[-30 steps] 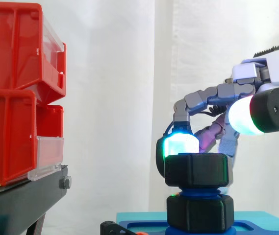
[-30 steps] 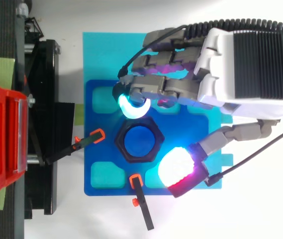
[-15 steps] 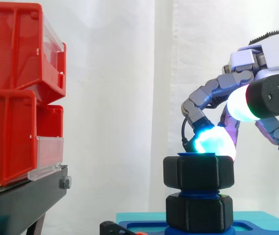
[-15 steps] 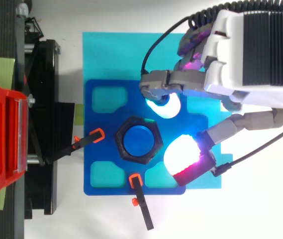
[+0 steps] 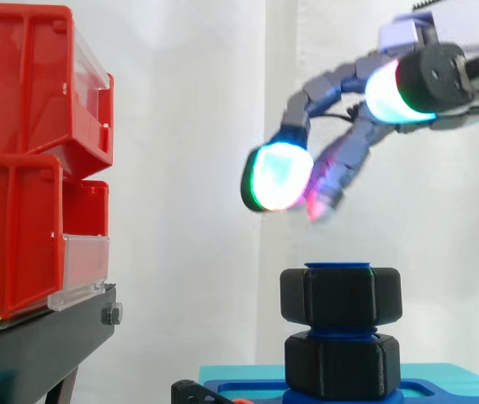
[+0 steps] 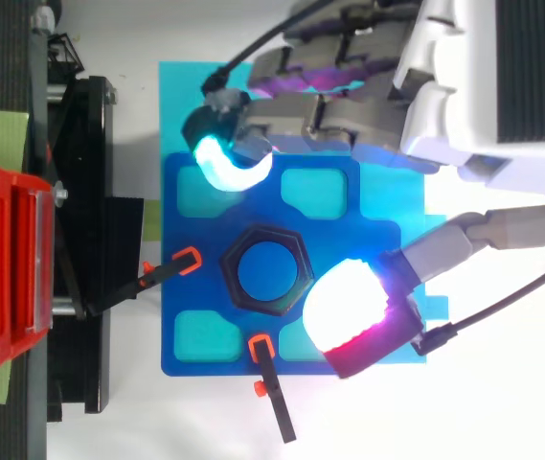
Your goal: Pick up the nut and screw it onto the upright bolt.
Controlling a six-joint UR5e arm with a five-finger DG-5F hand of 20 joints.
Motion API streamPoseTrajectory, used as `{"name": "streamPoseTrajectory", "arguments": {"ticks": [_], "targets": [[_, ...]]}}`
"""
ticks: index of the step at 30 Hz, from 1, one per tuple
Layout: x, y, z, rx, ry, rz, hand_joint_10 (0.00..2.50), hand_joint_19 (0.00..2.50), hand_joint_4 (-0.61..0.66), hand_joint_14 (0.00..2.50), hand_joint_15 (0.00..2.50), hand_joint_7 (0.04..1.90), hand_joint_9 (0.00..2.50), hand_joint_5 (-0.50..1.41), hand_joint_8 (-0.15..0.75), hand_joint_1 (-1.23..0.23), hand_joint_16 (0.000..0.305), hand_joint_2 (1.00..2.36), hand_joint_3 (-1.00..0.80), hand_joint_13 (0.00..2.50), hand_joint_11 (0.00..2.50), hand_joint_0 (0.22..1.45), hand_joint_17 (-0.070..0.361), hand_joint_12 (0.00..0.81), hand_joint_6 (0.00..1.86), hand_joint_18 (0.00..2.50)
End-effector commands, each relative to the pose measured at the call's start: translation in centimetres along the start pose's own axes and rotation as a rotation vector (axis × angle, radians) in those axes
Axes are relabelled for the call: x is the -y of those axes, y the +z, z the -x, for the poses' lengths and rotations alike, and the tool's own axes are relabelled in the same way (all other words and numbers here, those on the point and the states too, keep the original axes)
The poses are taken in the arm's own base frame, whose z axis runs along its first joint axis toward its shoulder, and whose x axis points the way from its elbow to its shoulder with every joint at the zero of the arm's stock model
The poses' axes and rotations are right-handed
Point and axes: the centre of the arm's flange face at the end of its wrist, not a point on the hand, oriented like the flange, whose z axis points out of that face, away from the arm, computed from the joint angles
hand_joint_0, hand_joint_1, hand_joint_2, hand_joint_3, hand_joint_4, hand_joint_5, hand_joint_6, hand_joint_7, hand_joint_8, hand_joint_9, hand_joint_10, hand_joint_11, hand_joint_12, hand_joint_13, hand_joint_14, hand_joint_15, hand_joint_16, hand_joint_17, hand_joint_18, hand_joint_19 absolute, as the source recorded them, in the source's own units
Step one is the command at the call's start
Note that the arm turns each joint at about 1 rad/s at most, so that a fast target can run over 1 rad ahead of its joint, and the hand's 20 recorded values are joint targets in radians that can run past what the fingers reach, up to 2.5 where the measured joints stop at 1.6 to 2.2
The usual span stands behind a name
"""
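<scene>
A black hex nut (image 5: 340,295) sits threaded near the top of the upright blue bolt (image 5: 340,267), above a second black hex piece (image 5: 344,366) at the bolt's foot. From above, the nut (image 6: 235,272) rings the blue bolt end (image 6: 268,271). My hand (image 5: 353,156) hangs well above the nut, touching nothing. Its fingers are spread and relaxed, with a cyan-green fingertip (image 5: 276,177) lowest. In the top view the hand (image 6: 483,86) reaches in from the right, one glowing pad (image 6: 226,165) beyond the nut and the thumb pad (image 6: 347,307) nearer.
The bolt stands on a blue fixture plate (image 6: 186,249) over a cyan mat (image 6: 186,96). Two orange-tipped black clamps (image 6: 188,259) (image 6: 261,347) point at the nut. Red bins (image 5: 20,168) on a black stand (image 5: 45,345) are at the left.
The hand has let go of the nut and risen clear above it, its fingers spreading and swinging out over the plate's far side. The nut stays on the bolt.
</scene>
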Motion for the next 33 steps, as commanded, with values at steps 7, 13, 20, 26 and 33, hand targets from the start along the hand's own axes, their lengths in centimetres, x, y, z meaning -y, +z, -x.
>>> {"name": "streamPoseTrajectory", "arguments": {"ticks": [7,13,20,26,33], "targets": [[-0.9,1.7,-1.5,0.056,0.057,0.031,0.0,0.04,0.05,0.0,0.0,0.62,0.52,-0.17,0.215,-0.36,0.053,1.0,-0.5,0.17,0.0,0.42,0.119,0.364,0.5,0.0],[-1.4,1.9,-4.8,0.056,0.095,0.053,0.0,0.0,-0.03,0.0,0.0,0.54,0.12,-0.19,0.136,-0.36,0.058,1.0,-0.5,0.0,0.0,0.42,0.129,0.334,0.5,0.0],[-1.9,1.8,-6.5,0.07,0.112,0.072,0.0,0.0,-0.03,0.0,0.0,0.54,0.02,-0.2,0.137,-0.36,0.06,1.0,-0.5,0.0,0.0,0.41,0.134,0.342,0.5,0.0],[-2.1,1.5,-7.2,0.039,0.111,0.073,0.0,0.0,0.01,0.0,0.0,0.57,0.03,-0.19,0.151,-0.36,0.06,1.0,-0.5,0.0,0.0,0.41,0.134,0.347,0.5,0.0],[-1.6,1.2,-7.4,0.011,0.096,0.058,0.0,0.0,0.03,0.0,0.0,0.58,0.05,-0.18,0.163,-0.35,0.061,1.0,-0.5,0.0,0.0,0.41,0.137,0.353,0.5,0.0]]}}
